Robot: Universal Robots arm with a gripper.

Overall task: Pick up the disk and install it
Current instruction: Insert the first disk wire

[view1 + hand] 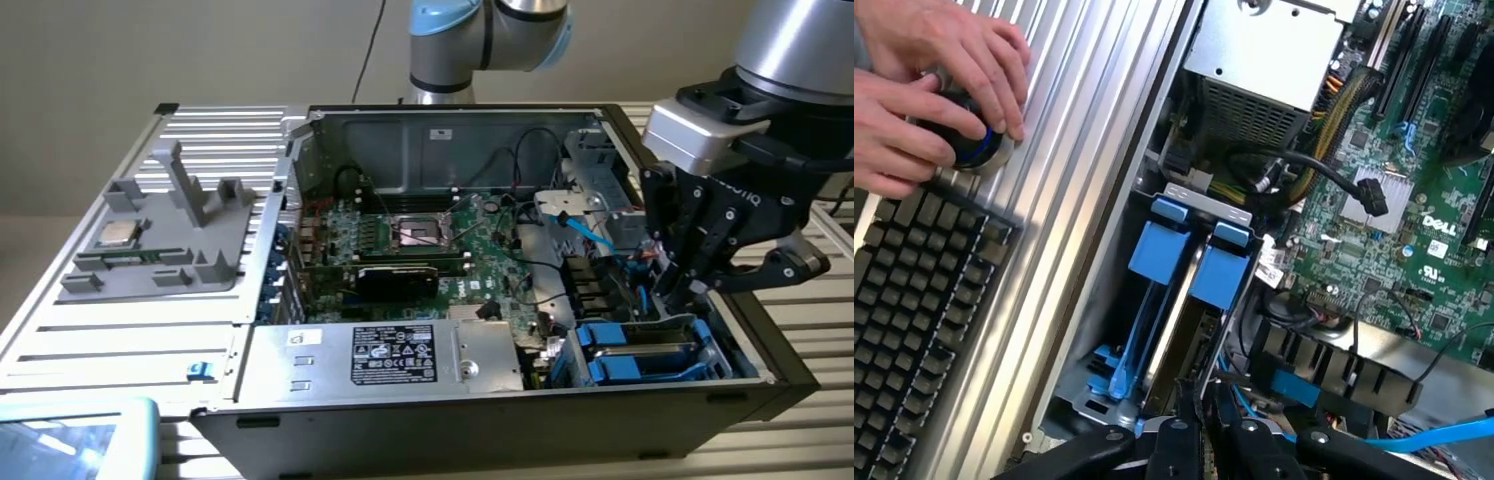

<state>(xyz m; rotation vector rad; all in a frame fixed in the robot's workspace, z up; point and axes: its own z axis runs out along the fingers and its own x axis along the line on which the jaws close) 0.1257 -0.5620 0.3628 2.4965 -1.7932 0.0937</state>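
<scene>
Exterior view: the gripper hangs over the drive bay in the near corner of the computer case, on the exterior view's right — the disk sits there in its blue carrier. Wrist view: the gripper is just above the disk (closed or not, I cannot tell).

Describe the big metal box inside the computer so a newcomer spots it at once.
Find the open computer case. Along the wall nearest the camera, before the green board, lies a silver box. It alone bears a black label; the blue brackets on the exterior view's right of it show none.
</scene>
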